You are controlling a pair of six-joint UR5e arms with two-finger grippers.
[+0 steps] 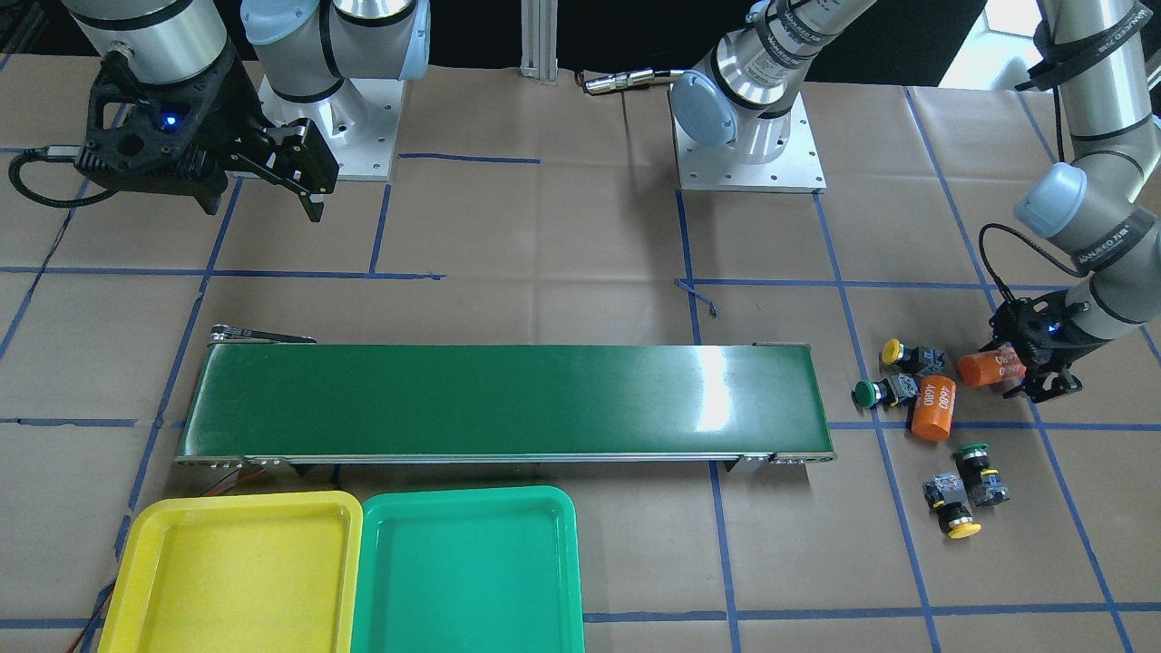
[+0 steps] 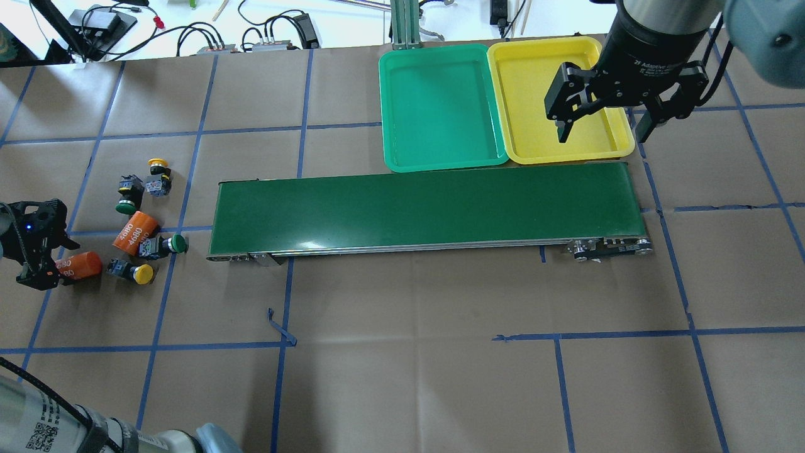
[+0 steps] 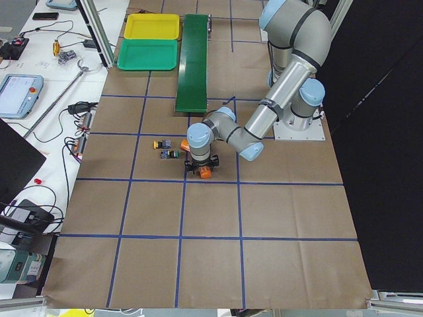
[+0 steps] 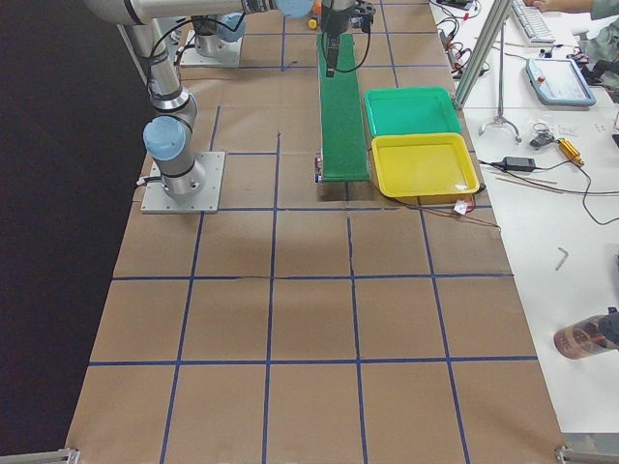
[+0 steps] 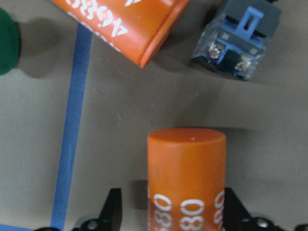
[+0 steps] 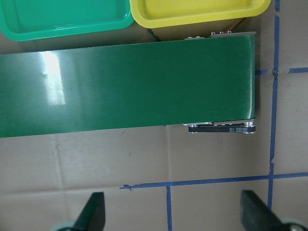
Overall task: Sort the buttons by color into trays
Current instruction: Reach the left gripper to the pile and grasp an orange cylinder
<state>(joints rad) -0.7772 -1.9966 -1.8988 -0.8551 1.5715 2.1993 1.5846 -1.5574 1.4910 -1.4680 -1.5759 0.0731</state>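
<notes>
Front camera first: I see the left gripper (image 1: 1023, 370) down at the paper on the far right of the view, its fingers either side of an orange cylinder (image 1: 984, 368) lying on its side. The four buttons lie on the paper just left of it. A yellow-capped one (image 1: 905, 355) and a green-capped one (image 1: 878, 392) are farther from the camera. A second green (image 1: 978, 464) and a second yellow (image 1: 952, 508) are nearer, side by side. A second cylinder (image 1: 934, 408) lies between the pairs, against the far green one. The right gripper (image 1: 304, 184) hangs at top left. The belt (image 1: 508, 399) crosses the middle, and the yellow tray (image 1: 127, 580) and green tray (image 1: 570, 562) sit together near its left end.

Overhead, the right gripper is spread wide and overlaps the yellow tray's right edge in the picture. The buttons cluster off the belt's left end, well apart from the trays at the top.

From the left end, the near arm bends down over the cluster. From the right end, I make out the trays beside the belt.

On the left wrist camera, the cylinder sits between the fingers (image 5: 113, 211) with a gap on its left, so I read the jaws as not clamped.

On the right wrist camera, the fingertips (image 6: 94, 211) stand far apart above the paper, with the belt's end and both tray corners beyond.
</notes>
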